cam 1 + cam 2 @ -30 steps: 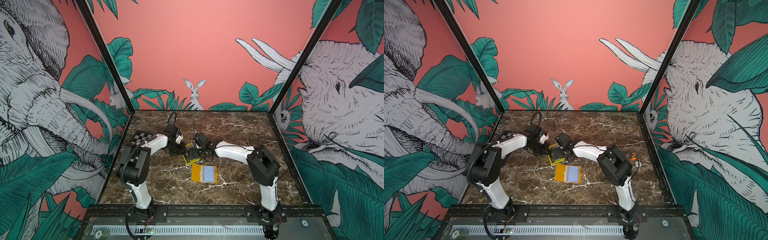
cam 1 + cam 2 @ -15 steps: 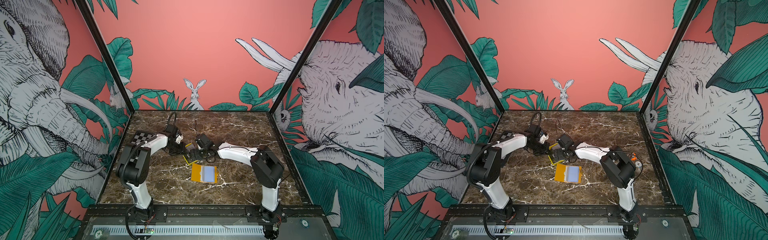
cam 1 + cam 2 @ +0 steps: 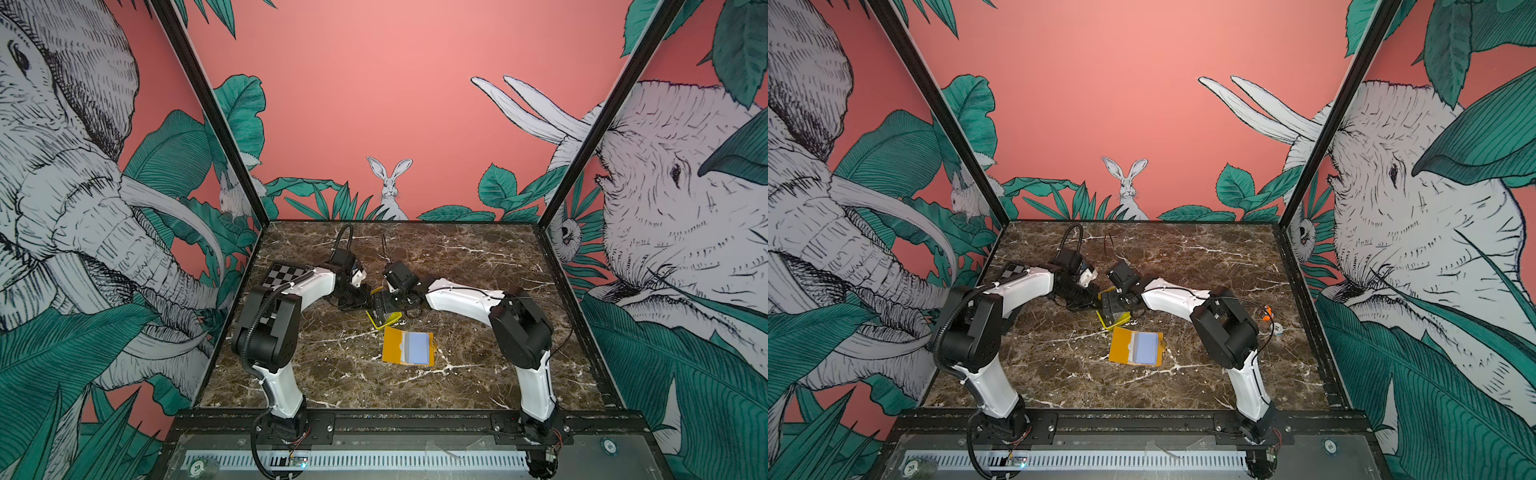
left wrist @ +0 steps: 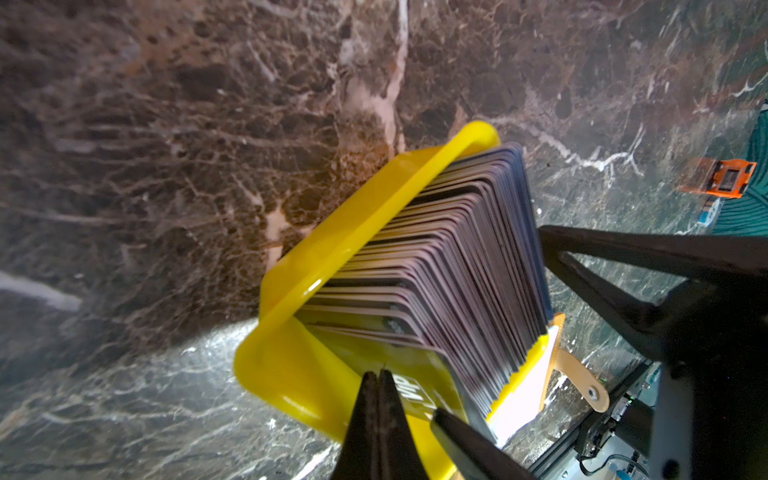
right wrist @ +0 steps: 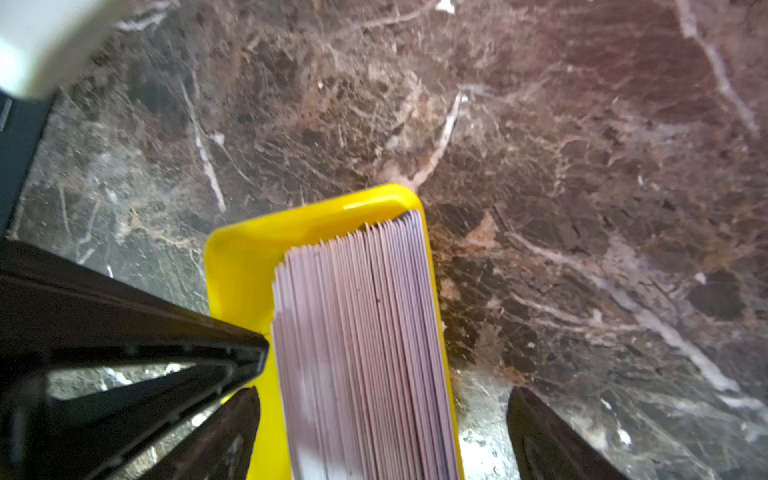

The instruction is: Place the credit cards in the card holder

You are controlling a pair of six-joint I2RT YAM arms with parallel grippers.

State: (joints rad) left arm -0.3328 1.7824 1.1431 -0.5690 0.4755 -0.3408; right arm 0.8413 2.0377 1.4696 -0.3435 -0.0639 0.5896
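Seeing left gripper [image 4: 380,376] pinched fully shut with tips at the yellow tray [image 4: 353,232] end wall, right gripper [image 5: 383,395] spread wide astride the credit cards [image 4: 457,257] without clamping them, cards packed on edge in that tray, grey edges showing, card holder [image 3: 408,347] lying open on marble table [image 3: 478,374] just beside it.

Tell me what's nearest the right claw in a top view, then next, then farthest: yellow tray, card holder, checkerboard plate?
1. The yellow tray: between the open fingers of the right claw.
2. The card holder: lying open, toward the front.
3. The checkerboard plate: far off on the left side.
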